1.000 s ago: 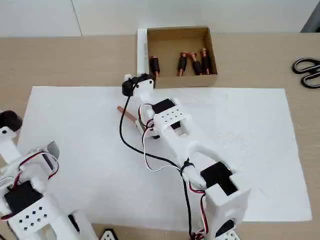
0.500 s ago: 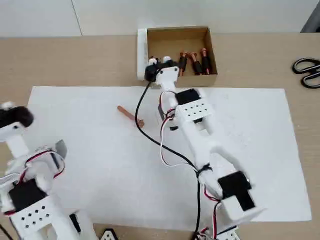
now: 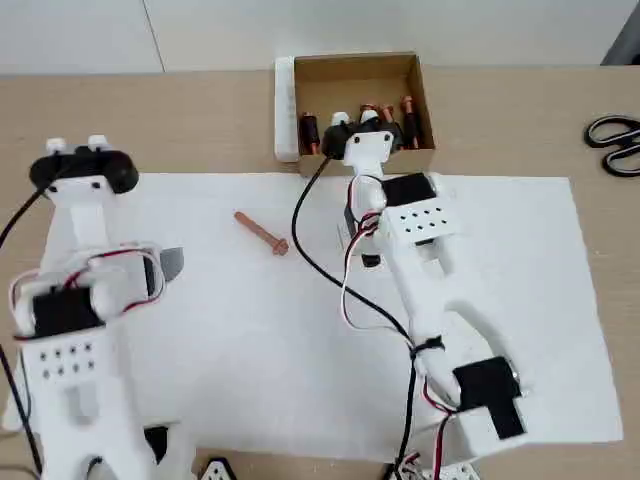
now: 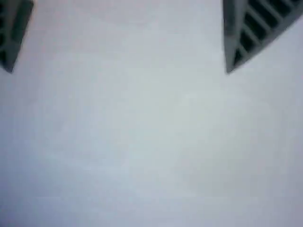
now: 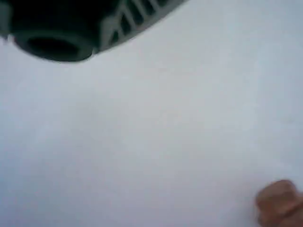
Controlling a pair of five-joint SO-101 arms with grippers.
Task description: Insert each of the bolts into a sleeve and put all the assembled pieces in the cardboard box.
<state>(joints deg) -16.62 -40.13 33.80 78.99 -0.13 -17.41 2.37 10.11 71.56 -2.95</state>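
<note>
A white paper sheet (image 3: 500,300) covers the table, and the cardboard box (image 3: 350,72) at its far edge holds assembled pieces (image 3: 410,122). The left gripper (image 4: 118,66) hangs over the paper, jaws spread wide. The right gripper (image 5: 49,28) clenches a black sleeve (image 5: 52,45). One bolt (image 3: 262,233) lies loose on the sheet.

1 bolt (image 3: 261,232), 1 sleeve (image 5: 52,40), 4 assembled pieces (image 3: 310,130), 1 cardboard box (image 3: 350,62)

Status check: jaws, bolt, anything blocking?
Left gripper: jaws open, empty. Right gripper: jaws shut on a black sleeve. One bolt loose on the paper, bare paper around it.
</note>
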